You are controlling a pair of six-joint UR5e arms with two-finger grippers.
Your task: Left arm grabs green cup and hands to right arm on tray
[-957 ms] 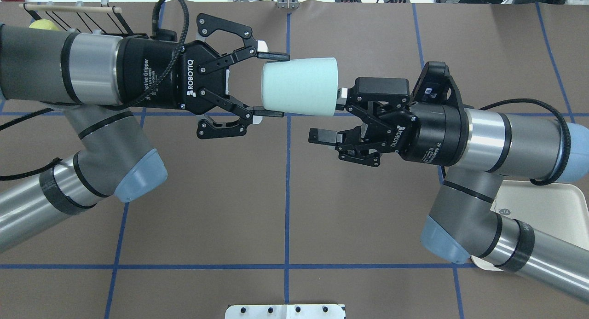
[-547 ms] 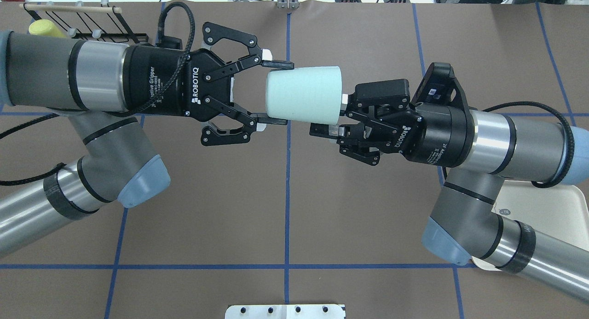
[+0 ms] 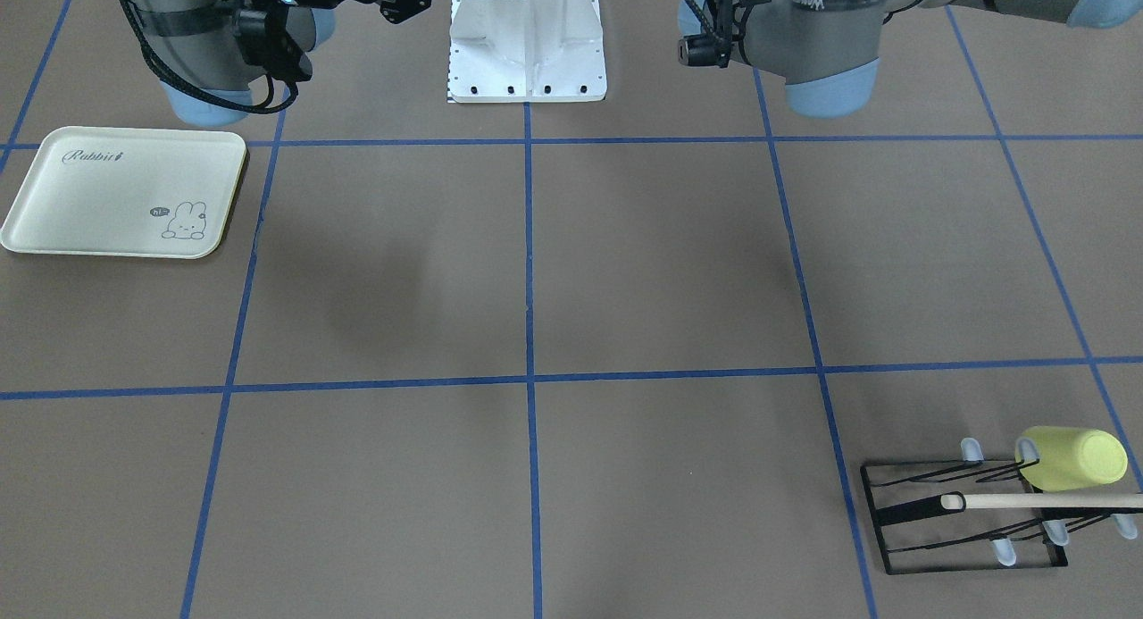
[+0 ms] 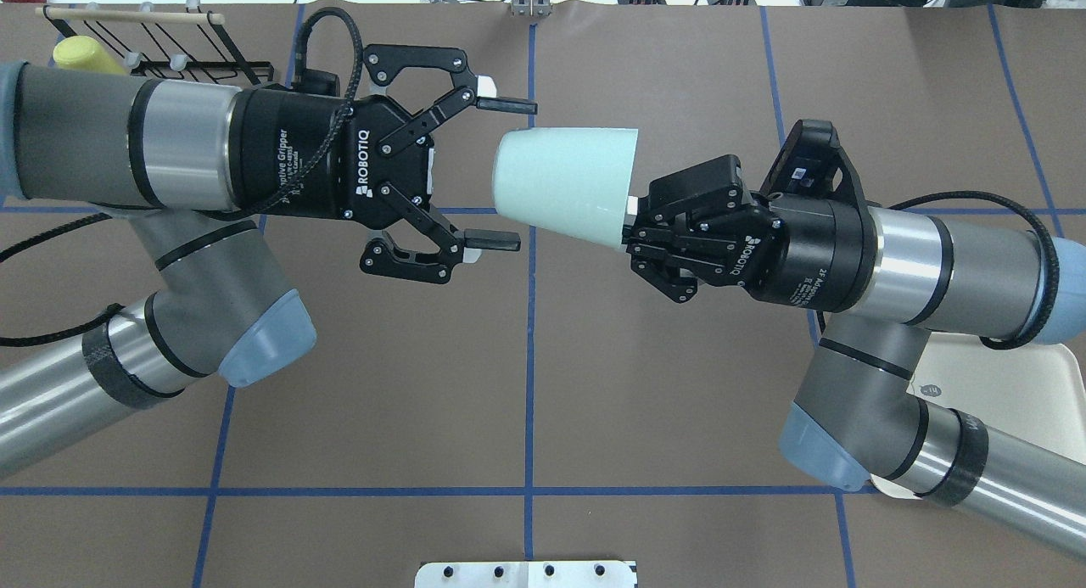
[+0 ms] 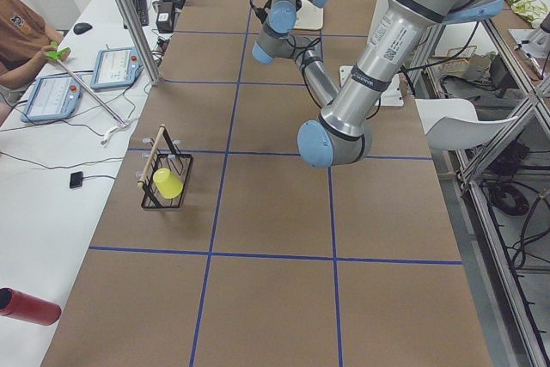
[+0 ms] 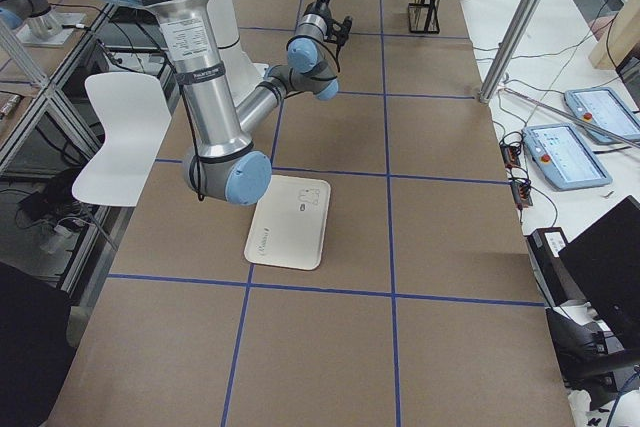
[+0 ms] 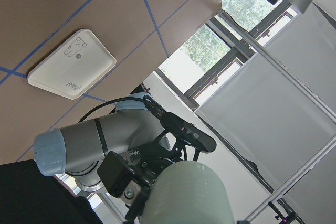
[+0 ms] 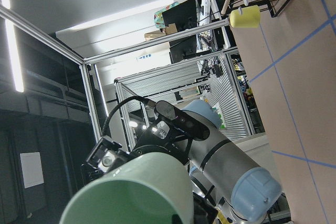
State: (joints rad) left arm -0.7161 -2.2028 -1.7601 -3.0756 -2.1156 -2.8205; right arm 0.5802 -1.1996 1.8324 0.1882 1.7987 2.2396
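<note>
The tray (image 4: 1010,393) lies nearest, partly under the right arm (image 4: 933,257). Beyond it, toward the table's middle, the right gripper (image 4: 632,219), spread a second ago, now pinches the rim of the green cup (image 4: 564,181). The cup is held aloft on its side, well apart from the tray. Farther from the tray, the left gripper (image 4: 509,174) has widened, its fingers (image 4: 507,105) now clear of the cup. Farthest off, a yellow-green cup (image 4: 81,55) stays on its rack (image 4: 212,58).
</note>
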